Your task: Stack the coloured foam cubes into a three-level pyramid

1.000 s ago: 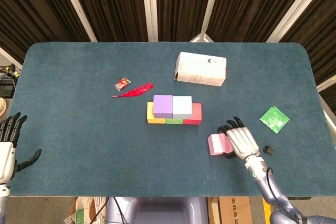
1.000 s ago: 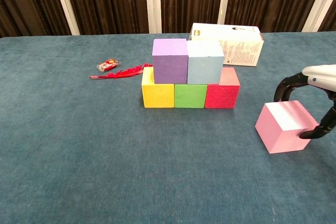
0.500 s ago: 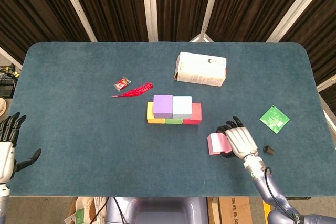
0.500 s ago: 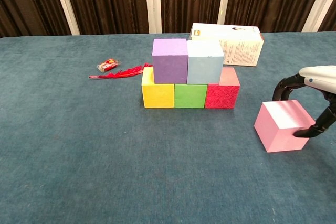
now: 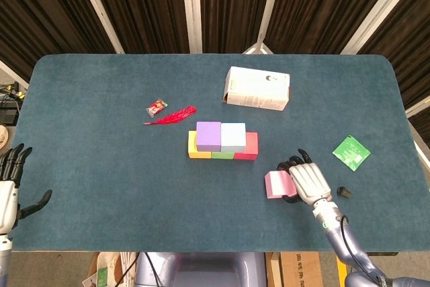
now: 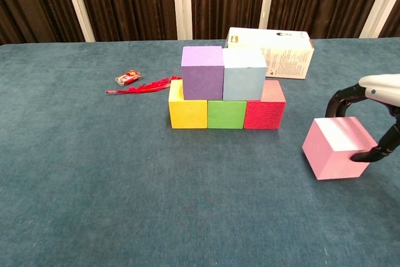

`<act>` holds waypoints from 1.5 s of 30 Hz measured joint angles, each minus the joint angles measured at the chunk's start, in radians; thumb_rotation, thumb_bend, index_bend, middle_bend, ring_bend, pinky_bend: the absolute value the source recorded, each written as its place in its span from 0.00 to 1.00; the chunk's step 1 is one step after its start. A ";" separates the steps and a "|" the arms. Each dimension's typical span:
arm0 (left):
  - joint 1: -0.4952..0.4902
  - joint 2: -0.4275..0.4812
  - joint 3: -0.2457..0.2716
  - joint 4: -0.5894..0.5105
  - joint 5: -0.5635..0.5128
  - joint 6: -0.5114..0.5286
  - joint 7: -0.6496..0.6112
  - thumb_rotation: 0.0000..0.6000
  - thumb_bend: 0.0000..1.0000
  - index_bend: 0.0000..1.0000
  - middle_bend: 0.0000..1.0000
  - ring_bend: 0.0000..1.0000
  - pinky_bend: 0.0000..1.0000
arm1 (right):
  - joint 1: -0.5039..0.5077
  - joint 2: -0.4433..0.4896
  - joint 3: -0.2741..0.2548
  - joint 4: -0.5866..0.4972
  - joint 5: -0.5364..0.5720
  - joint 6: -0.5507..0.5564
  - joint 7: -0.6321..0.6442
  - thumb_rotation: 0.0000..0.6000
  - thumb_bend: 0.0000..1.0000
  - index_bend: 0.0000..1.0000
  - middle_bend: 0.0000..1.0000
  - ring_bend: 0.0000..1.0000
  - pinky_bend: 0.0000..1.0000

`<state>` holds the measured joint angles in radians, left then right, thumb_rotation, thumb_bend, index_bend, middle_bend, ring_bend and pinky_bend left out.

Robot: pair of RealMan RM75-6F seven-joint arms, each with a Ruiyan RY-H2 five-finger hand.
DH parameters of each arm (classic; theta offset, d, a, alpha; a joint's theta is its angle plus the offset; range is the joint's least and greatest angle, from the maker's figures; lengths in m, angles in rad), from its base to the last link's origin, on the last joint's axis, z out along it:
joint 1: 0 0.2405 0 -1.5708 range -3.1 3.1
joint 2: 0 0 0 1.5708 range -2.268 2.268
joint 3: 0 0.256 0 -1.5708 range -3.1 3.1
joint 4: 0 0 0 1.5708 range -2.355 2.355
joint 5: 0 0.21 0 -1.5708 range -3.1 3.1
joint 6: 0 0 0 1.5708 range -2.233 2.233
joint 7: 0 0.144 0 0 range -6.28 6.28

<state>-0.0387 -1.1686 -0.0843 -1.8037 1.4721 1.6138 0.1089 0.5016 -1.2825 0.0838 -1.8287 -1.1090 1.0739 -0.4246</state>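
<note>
A two-level stack stands mid-table: a yellow cube (image 6: 187, 114), a green cube (image 6: 226, 114) and a red cube (image 6: 264, 114) in a row, with a purple cube (image 6: 202, 72) and a light blue cube (image 6: 244, 74) on top. To the right of it is a pink cube (image 6: 337, 148), also seen in the head view (image 5: 275, 184). My right hand (image 5: 308, 181) grips it, dark fingers behind it and the thumb (image 6: 369, 154) on its near right side. Whether the cube touches the table I cannot tell. My left hand (image 5: 10, 179) hangs at the table's near left edge, fingers spread, holding nothing.
A white carton (image 5: 257, 88) lies behind the stack. A red feather (image 5: 171, 116) and a small sweet wrapper (image 5: 156, 107) lie to the stack's far left. A green packet (image 5: 351, 152) and a small dark object (image 5: 344, 192) sit right of my right hand.
The pink cube has shifted slightly toward the stack and a little up in the chest view, with my right hand's fingers closing tighter round it. The left hand has barely moved.
</note>
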 measured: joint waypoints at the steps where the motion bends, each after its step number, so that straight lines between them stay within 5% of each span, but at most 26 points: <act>1: 0.000 0.000 -0.001 0.001 0.000 -0.001 0.000 1.00 0.31 0.10 0.02 0.00 0.00 | -0.001 0.007 0.000 -0.008 -0.001 0.003 0.000 1.00 0.22 0.36 0.42 0.21 0.00; 9: -0.005 0.007 -0.002 0.013 0.012 -0.008 -0.015 1.00 0.31 0.10 0.02 0.00 0.00 | -0.013 0.136 0.022 -0.133 -0.001 0.026 0.030 1.00 0.22 0.36 0.42 0.21 0.00; 19: 0.009 0.005 -0.034 0.026 -0.004 0.041 -0.019 1.00 0.31 0.10 0.02 0.00 0.00 | 0.022 0.376 0.133 -0.329 0.088 0.059 0.007 1.00 0.21 0.36 0.42 0.21 0.00; 33: 0.016 0.004 -0.076 0.067 -0.019 0.084 -0.044 1.00 0.31 0.08 0.00 0.00 0.00 | 0.377 0.506 0.292 -0.398 0.663 -0.068 -0.155 1.00 0.21 0.36 0.42 0.21 0.00; 45: 0.017 -0.006 -0.092 0.092 -0.013 0.103 -0.077 1.00 0.30 0.02 0.00 0.00 0.00 | 0.807 0.359 0.299 -0.272 1.190 -0.074 -0.348 1.00 0.21 0.36 0.42 0.21 0.00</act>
<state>-0.0221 -1.1743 -0.1767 -1.7122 1.4588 1.7172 0.0318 1.3082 -0.9239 0.3830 -2.1002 0.0809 1.0003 -0.7725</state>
